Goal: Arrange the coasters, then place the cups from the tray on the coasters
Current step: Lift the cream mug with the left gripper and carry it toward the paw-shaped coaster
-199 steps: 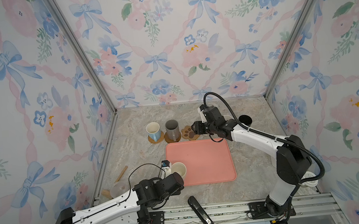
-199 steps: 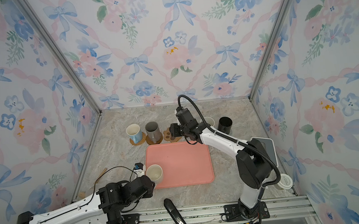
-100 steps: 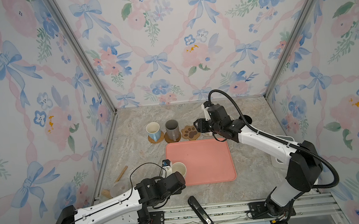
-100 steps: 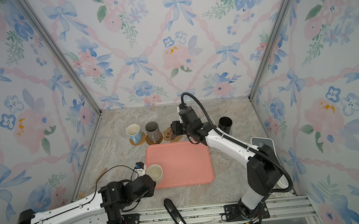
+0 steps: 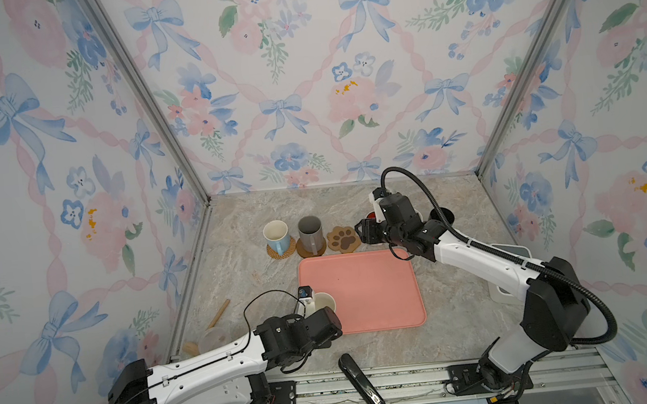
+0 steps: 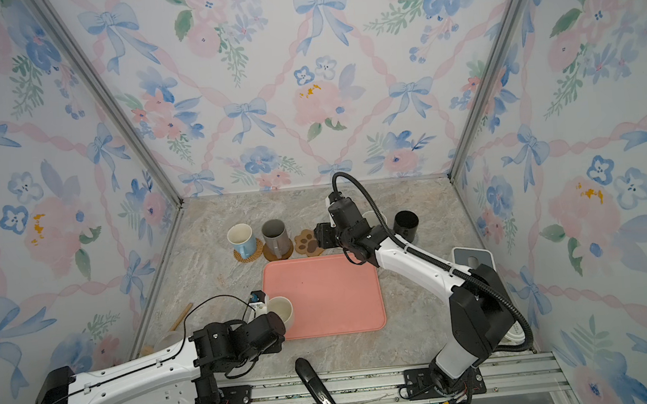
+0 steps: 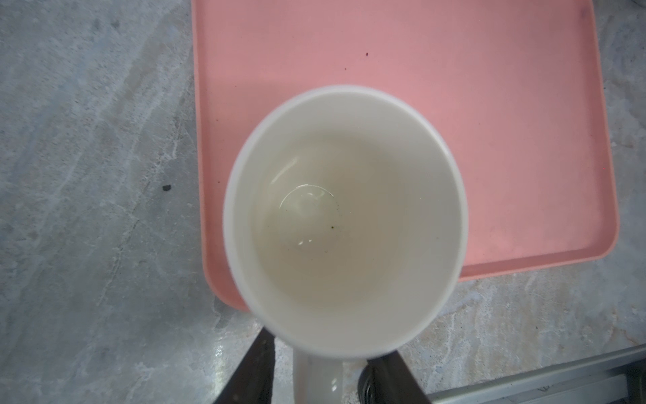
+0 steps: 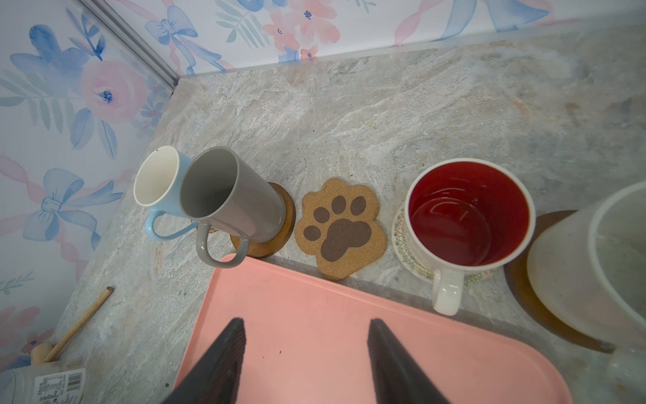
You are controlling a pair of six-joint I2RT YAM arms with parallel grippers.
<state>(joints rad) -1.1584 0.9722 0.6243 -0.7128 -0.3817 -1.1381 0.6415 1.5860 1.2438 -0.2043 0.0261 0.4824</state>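
Cream cup (image 7: 344,224) half hides the left hand (image 7: 323,344), parted round its handle; right hand (image 8: 307,323) gapes empty.

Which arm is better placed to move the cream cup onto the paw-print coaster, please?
Left, probably: the left gripper flanks the handle of the cream cup; the right gripper hangs open near the paw-print coaster, away from that cup.
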